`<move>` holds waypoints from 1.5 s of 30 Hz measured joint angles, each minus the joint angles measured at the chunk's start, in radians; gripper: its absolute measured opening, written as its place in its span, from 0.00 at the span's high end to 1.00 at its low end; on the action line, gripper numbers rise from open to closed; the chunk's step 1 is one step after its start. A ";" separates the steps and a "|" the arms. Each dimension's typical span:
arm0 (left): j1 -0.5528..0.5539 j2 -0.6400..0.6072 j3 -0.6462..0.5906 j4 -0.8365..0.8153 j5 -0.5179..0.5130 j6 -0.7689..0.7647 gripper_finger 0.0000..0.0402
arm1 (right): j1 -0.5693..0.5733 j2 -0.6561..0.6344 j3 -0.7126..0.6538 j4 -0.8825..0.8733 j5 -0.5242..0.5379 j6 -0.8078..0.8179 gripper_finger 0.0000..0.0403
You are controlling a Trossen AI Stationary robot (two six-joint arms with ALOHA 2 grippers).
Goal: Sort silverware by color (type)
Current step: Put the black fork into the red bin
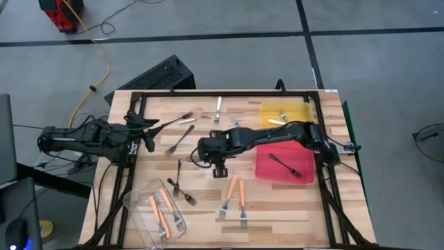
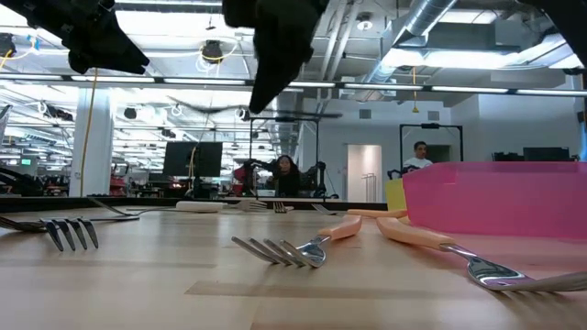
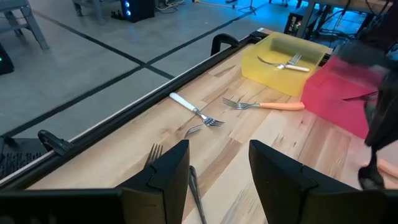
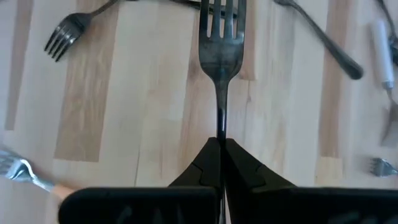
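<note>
My right gripper (image 1: 220, 169) hangs over the table's middle, shut on a dark fork (image 4: 220, 37) whose tines stick out to one side of the fingertips. In the low view this gripper (image 2: 261, 92) is well above the wood. My left gripper (image 1: 152, 126) waits open near the left edge. A dark fork handle (image 3: 196, 190) lies on the table between its fingers (image 3: 168, 171), untouched. Two orange forks (image 1: 234, 194) lie flat near the front. More orange forks (image 1: 163, 215) rest in the clear tub (image 1: 139, 201). My right gripper pinches the dark fork's handle (image 4: 220, 127) between its two shut fingers. The fork lies across the fingers and sticks out on both sides of their tips. It is lifted clear of the table.
The yellow tray (image 1: 302, 114) at the far right holds a white-handled fork (image 3: 292, 65). The red tray (image 1: 267, 167) beside it holds a dark fork (image 1: 286, 164). Loose dark forks (image 1: 179, 177), a white fork (image 1: 218, 107) and an orange fork (image 3: 267, 104) lie scattered on the wood.
</note>
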 joint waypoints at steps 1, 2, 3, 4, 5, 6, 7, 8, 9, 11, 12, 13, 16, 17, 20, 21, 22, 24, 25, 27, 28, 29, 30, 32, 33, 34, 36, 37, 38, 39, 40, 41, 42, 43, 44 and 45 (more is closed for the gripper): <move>0.000 0.000 0.000 -0.001 0.000 0.000 0.62 | 0.000 -0.006 0.000 -0.004 0.000 0.000 0.94; 0.000 0.000 0.000 -0.002 0.000 -0.001 0.62 | 0.000 -0.013 0.000 -0.002 0.000 0.000 0.94; 0.000 0.000 0.000 -0.003 0.000 -0.001 0.62 | 0.000 -0.020 0.000 -0.004 0.000 -0.001 0.94; 0.000 0.000 0.000 -0.005 0.000 -0.001 0.62 | 0.000 -0.022 0.000 -0.010 0.000 -0.003 0.94; 0.000 0.000 0.000 -0.005 0.000 -0.001 0.62 | -0.001 -0.024 0.000 -0.012 0.000 -0.004 0.94; 0.000 0.000 0.000 -0.005 0.000 -0.001 0.62 | -0.003 -0.025 0.000 -0.012 0.000 -0.004 0.94; 0.000 0.000 0.000 -0.005 0.000 -0.001 0.62 | -0.005 -0.025 0.000 -0.023 -0.001 -0.004 0.94; 0.000 0.000 0.000 -0.005 0.000 -0.001 0.62 | -0.007 -0.025 0.000 -0.043 -0.001 -0.004 0.94; 0.000 0.000 0.000 -0.006 0.000 -0.001 0.62 | -0.009 -0.025 -0.001 -0.062 0.000 -0.004 0.94; 0.000 0.000 0.000 -0.008 0.000 -0.001 0.62 | -0.014 -0.025 -0.015 -0.063 -0.006 -0.003 0.94; 0.000 0.000 0.000 -0.012 0.000 -0.001 0.62 | -0.016 -0.025 -0.026 -0.061 -0.008 -0.003 0.94; 0.000 0.000 0.000 -0.017 0.000 -0.001 0.62 | -0.018 -0.025 -0.038 -0.063 -0.007 0.002 0.94; 0.000 0.000 0.000 -0.034 0.000 -0.002 0.62 | -0.021 -0.053 -0.100 -0.064 -0.006 0.013 0.94; 0.000 0.000 0.000 -0.037 0.000 -0.002 0.62 | -0.019 -0.070 -0.126 -0.049 -0.007 0.022 0.94; 0.000 0.000 0.000 -0.042 -0.001 -0.002 0.62 | -0.018 -0.142 -0.230 0.003 -0.006 0.048 0.94; 0.000 0.000 0.000 -0.042 -0.001 -0.002 0.62 | -0.017 -0.167 -0.269 0.033 -0.006 0.057 0.94; 0.000 0.000 0.000 -0.042 -0.001 -0.002 0.62 | -0.017 -0.197 -0.310 0.074 -0.006 0.069 0.94; 0.000 0.000 0.000 -0.042 -0.001 -0.002 0.62 | -0.018 -0.253 -0.386 0.136 -0.006 0.087 0.94; 0.000 0.000 0.000 -0.041 -0.001 -0.002 0.62 | -0.019 -0.285 -0.425 0.158 -0.005 0.095 0.94; 0.000 0.000 0.000 -0.041 -0.002 -0.003 0.62 | -0.027 -0.347 -0.500 0.196 -0.005 0.116 0.94; 0.000 0.000 0.000 -0.042 -0.001 -0.003 0.62 | -0.032 -0.371 -0.537 0.213 -0.004 0.124 0.94; 0.000 0.000 0.000 -0.041 -0.002 -0.003 0.62 | -0.034 -0.394 -0.572 0.231 -0.004 0.134 0.94; 0.000 0.000 0.000 -0.042 -0.001 -0.003 0.62 | -0.040 -0.419 -0.610 0.249 -0.003 0.140 0.94; 0.000 0.000 0.000 -0.041 -0.001 -0.003 0.62 | -0.046 -0.454 -0.675 0.270 0.001 0.157 0.94; 0.000 0.000 0.000 -0.041 -0.002 -0.003 0.62 | -0.047 -0.475 -0.703 0.289 0.001 0.169 0.94; 0.000 0.000 0.000 -0.041 -0.005 -0.003 0.62 | -0.047 -0.495 -0.730 0.299 0.002 0.180 0.94; 0.000 0.000 0.000 -0.041 -0.015 -0.003 0.62 | -0.047 -0.525 -0.770 0.289 0.002 0.195 0.94; 0.000 0.000 0.000 -0.041 -0.022 -0.003 0.62 | -0.046 -0.540 -0.786 0.291 0.006 0.203 0.94; 0.000 0.000 0.000 -0.042 -0.029 -0.003 0.62 | -0.044 -0.555 -0.804 0.290 0.012 0.213 0.94; 0.000 0.000 0.000 -0.042 -0.033 -0.003 0.62 | -0.041 -0.567 -0.819 0.282 0.019 0.221 0.94; 0.000 0.000 0.000 -0.042 -0.034 -0.003 0.62 | -0.036 -0.581 -0.833 0.277 0.023 0.230 0.94; 0.000 0.000 0.000 -0.042 -0.034 -0.003 0.62 | -0.034 -0.598 -0.846 0.272 0.025 0.237 0.94; 0.000 0.000 0.000 -0.043 -0.034 -0.003 0.62 | -0.031 -0.617 -0.864 0.266 0.027 0.245 0.94; 0.000 0.000 0.000 -0.044 -0.035 -0.003 0.62 | -0.031 -0.635 -0.883 0.259 0.030 0.257 0.94; 0.000 0.000 0.000 -0.045 -0.035 -0.003 0.62 | -0.031 -0.654 -0.903 0.261 0.032 0.273 0.94; 0.000 0.000 0.000 -0.047 -0.035 -0.003 0.62 | -0.031 -0.672 -0.923 0.260 0.034 0.290 0.94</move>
